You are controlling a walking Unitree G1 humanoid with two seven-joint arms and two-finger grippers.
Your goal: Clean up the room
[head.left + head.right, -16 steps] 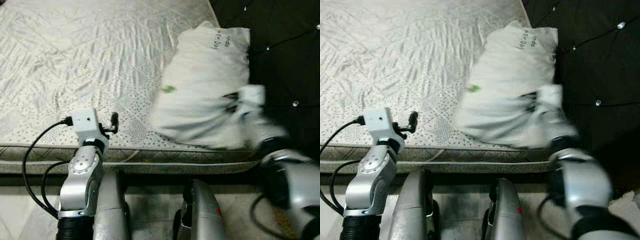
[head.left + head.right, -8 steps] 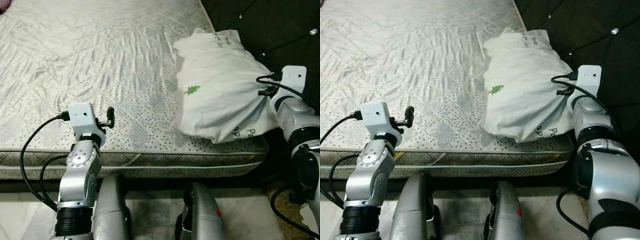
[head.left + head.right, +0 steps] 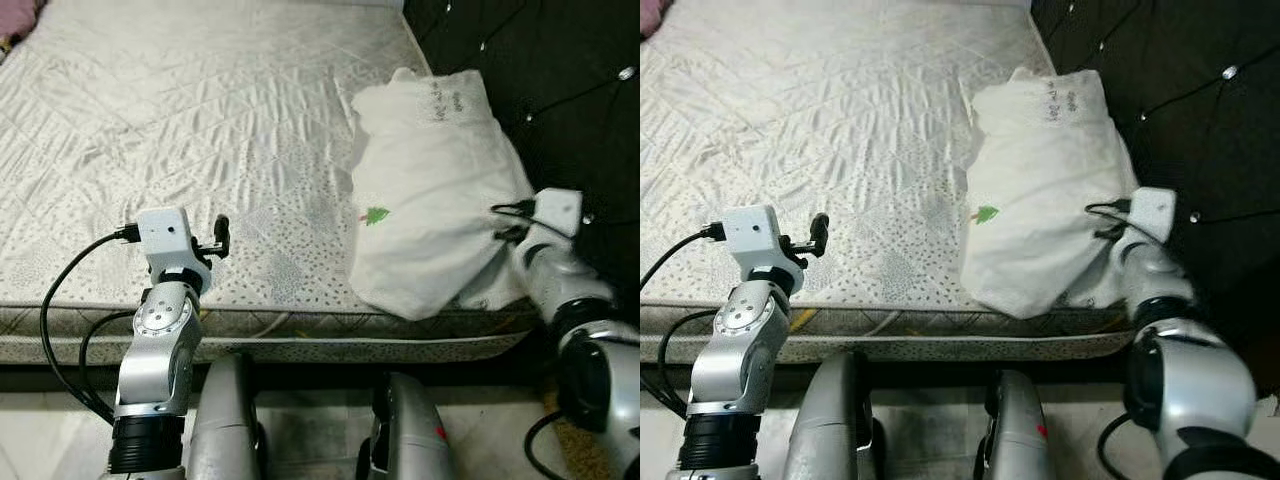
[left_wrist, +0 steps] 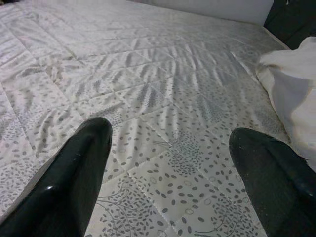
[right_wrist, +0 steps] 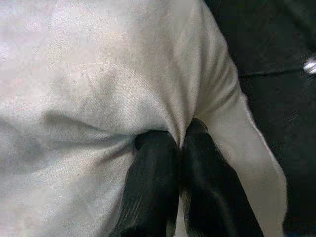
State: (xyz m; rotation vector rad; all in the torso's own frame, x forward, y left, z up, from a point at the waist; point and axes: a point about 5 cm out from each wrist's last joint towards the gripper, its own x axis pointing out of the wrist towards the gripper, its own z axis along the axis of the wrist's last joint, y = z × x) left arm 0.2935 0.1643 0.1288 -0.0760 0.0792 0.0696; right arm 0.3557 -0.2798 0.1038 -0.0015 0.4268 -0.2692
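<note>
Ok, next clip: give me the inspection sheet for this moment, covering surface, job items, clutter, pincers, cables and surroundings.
Surface: bare quilted mattress, pale, wrinkled.
Job items: white pillow with a small green tree print, lying at the mattress's right near corner against the headboard.
Clutter: pinkish-purple cloth at the mattress's far left corner.
Pincers: right pincer shut on a fold of pillow fabric; left pincer open, above the mattress, holding nothing.
Cables: black cable looping from the left wrist camera; short black leads at the right wrist.
Surroundings: dark tufted headboard on the right; pale floor below the bed edge.
</note>
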